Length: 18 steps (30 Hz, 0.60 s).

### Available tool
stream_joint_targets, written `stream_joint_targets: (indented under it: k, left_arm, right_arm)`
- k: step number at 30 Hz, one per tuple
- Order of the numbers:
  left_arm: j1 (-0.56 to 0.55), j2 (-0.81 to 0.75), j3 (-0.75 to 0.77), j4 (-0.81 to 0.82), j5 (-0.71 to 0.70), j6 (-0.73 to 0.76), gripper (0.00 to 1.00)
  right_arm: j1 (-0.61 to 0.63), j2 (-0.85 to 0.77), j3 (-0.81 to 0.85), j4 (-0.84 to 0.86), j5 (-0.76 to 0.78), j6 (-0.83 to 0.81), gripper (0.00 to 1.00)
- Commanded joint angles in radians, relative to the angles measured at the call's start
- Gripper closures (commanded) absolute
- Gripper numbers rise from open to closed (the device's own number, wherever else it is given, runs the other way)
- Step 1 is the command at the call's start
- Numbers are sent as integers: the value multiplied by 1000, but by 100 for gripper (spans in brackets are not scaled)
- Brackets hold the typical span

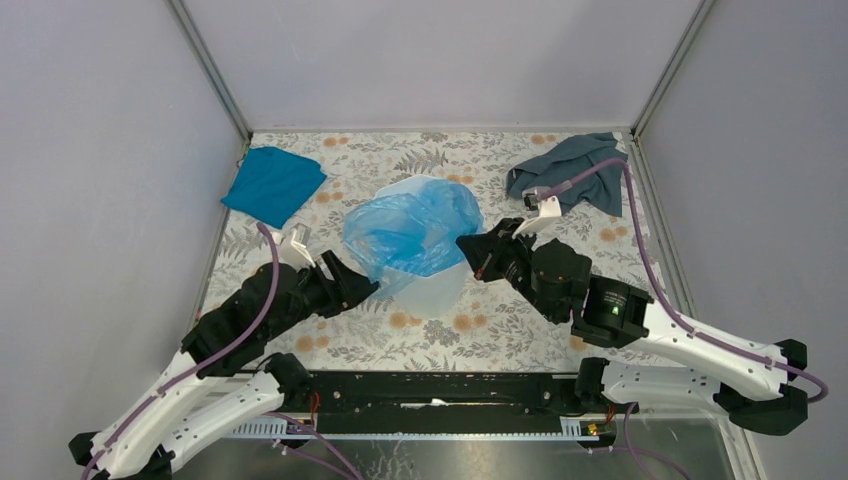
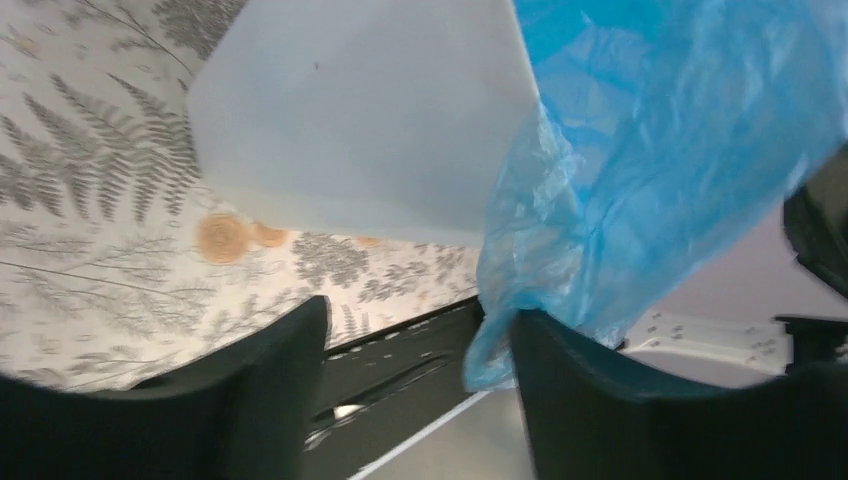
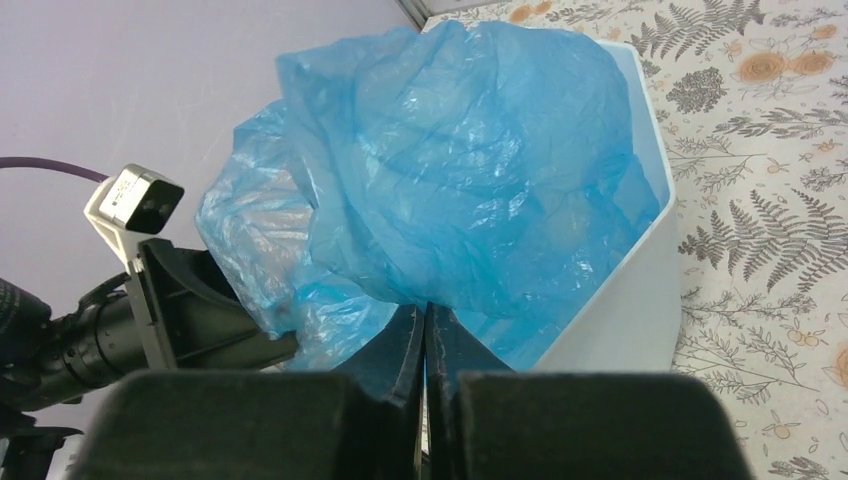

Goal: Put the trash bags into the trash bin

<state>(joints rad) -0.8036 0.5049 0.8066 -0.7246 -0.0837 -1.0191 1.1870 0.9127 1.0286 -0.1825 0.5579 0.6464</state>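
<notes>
Bin (image 1: 437,290) is sited at centre of counter (image 1: 500,335), on the floral covering, betw. the two arms. Bag (image 1: 412,232) is found partly inside bin: the film is billowed up and out over the rim, w/ most of the bulk spilled toward the far-left side, so bin's mouth is largely hidden from above; only the near wall and a strip of far rim are seen. In rt wrist view the bag is seen filling bin's opening, crinkled and shiny, w/ a loose lobe hung outside the rim on the left arm's side. Right end effector (image 3: 425,322) is seen w/ fingers brought together, no gap betw. them, tips at the bag's lower fold just at bin's rim; film appears to be pinched there, though the exact contact is hidden by the fingers. Left end effector (image 2: 415,345) is seen w/ fingers apart; a hanging edge of bag is draped just beside its one finger, nothing clamped. It is positioned high beside bin's wall. Teal cloth (image 1: 272,184) is laid at far-left of counter, grey cloth (image 1: 566,168) at far-right, both well apart from bin.
</notes>
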Motion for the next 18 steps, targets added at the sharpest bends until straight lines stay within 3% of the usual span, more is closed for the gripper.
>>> stream_joint_targets:
  k: [1,3,5,13,18]
  left_arm:
    - [0,-30,130,-88,-12,85,24]
    - [0,-48,181,-98,3,123,7]
    - [-1,-42,226,-90,16,155,1]
    - [-1,138,412,-58,-93,215,1]
    - [0,250,478,-78,-200,194,12]
  right_arm:
    - [5,-48,-19,48,-14,-51,100]
    - [5,-73,-42,43,-34,-49,100]
    - [5,-96,-62,52,-61,-52,100]
    - [5,-101,-63,44,-136,-64,100]
    - [5,-107,-64,42,-157,-64,100]
